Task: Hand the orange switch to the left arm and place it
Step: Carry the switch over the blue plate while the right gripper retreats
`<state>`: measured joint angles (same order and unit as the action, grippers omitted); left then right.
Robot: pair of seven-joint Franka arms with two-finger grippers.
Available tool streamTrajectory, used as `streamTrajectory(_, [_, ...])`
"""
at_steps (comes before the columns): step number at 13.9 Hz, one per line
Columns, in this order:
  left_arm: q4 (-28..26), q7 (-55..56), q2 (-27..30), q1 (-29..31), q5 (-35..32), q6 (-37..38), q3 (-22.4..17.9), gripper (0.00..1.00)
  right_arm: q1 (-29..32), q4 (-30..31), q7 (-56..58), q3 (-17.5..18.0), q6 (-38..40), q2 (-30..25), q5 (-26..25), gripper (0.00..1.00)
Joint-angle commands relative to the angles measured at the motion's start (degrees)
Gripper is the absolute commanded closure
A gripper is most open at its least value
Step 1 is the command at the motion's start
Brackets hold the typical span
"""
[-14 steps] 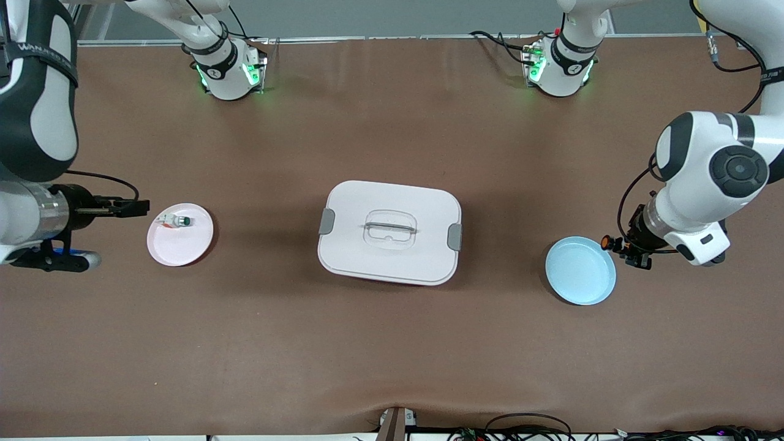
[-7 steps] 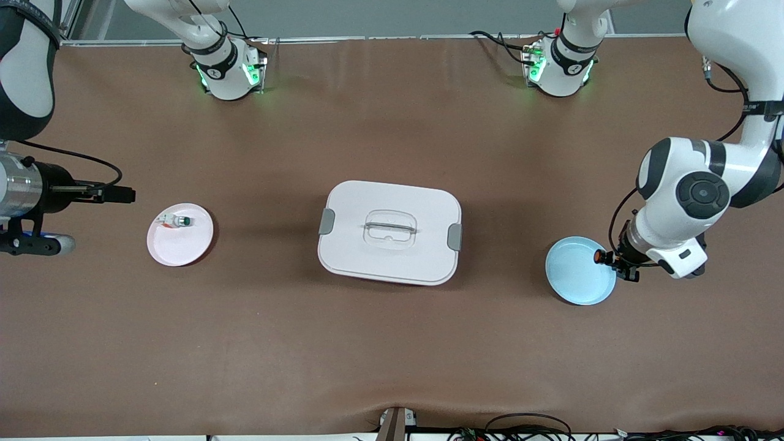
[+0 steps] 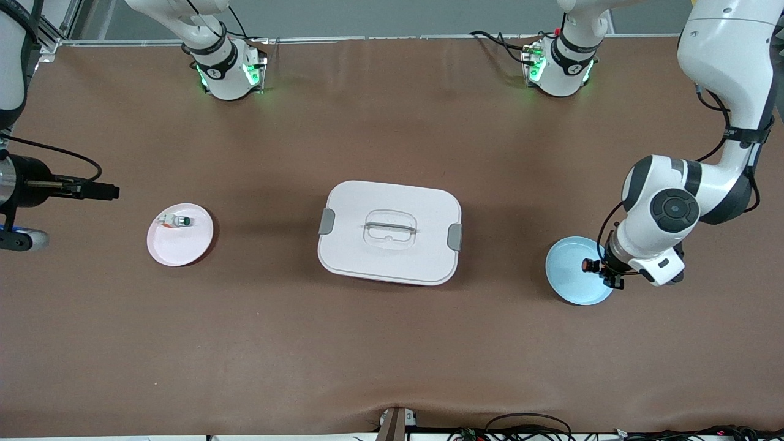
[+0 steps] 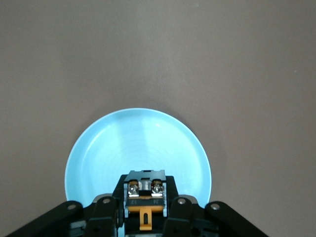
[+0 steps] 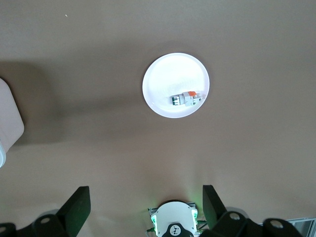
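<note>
Left gripper (image 3: 603, 272) grips orange switch (image 3: 589, 266); cap toward box (image 3: 389, 232).

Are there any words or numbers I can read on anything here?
Nothing reads clearly.
On the orange switch: tiny printed marks, too blurred to read.
On the right arm's base: a round logo, no letters legible.

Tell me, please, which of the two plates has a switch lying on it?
The pink plate toward the right arm's end holds the green-capped switch; the blue plate lies bare.
</note>
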<state>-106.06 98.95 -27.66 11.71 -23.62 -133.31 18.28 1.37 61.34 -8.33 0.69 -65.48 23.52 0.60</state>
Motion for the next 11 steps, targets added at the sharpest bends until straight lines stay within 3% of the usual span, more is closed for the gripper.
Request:
streamTrajectory(1, [-0.02,2.30,-1.08,-0.28,-1.96,-1.42,0.09,1.00,0.30,3.26,-0.72,0.45,-1.39,-2.68,0.28,0.00])
streamTrajectory(6, [-0.63,10.29,-4.51,0.07,-11.00,-5.20,0.18,1.00,0.65,3.97,-2.92,0.54,-1.49,-2.86,0.54,0.00])
streamTrajectory(11, [-0.81,11.08,-6.53,0.42,-11.36,-5.56,0.44,1.00,0.74,4.32,-3.18,0.54,-0.87,-5.06,0.63,0.00])
